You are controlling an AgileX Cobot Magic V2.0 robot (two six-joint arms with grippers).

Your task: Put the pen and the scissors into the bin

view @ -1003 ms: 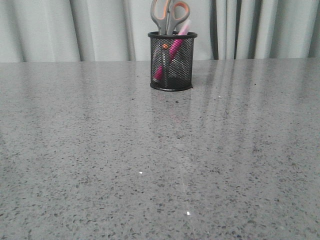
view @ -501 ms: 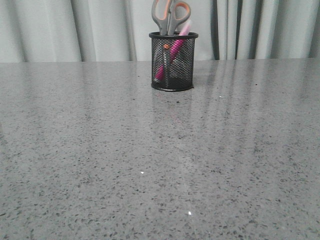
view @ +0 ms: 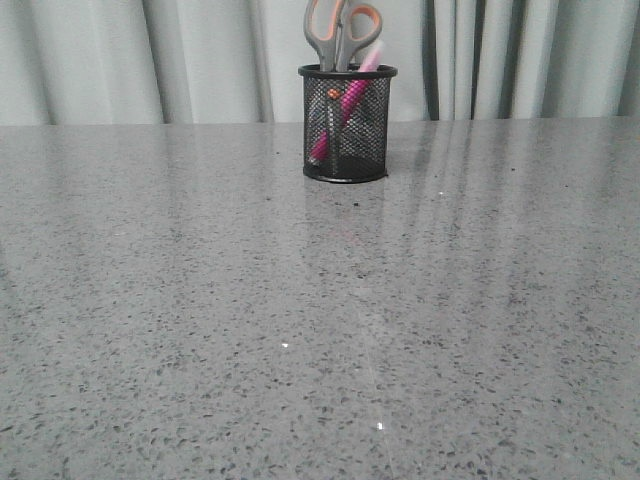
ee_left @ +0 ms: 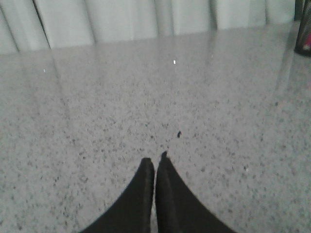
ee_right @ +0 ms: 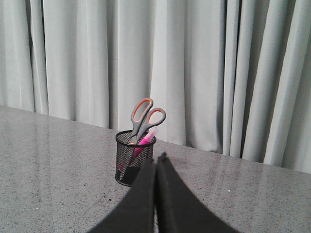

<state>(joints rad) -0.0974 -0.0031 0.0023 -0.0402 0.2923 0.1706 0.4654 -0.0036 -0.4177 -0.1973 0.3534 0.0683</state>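
Observation:
The black mesh bin stands upright at the far middle of the table. The scissors stand in it, grey and orange handles up. The pink pen leans inside the bin, its pale cap above the rim. The right wrist view shows the bin, scissors and pen too. My right gripper is shut and empty, well back from the bin. My left gripper is shut and empty over bare table; a sliver of the bin shows at that view's edge. Neither gripper shows in the front view.
The grey speckled table runs back to pale curtains behind the bin.
The front view has shifted very slightly; the bin, scissors and pen stay as they were.

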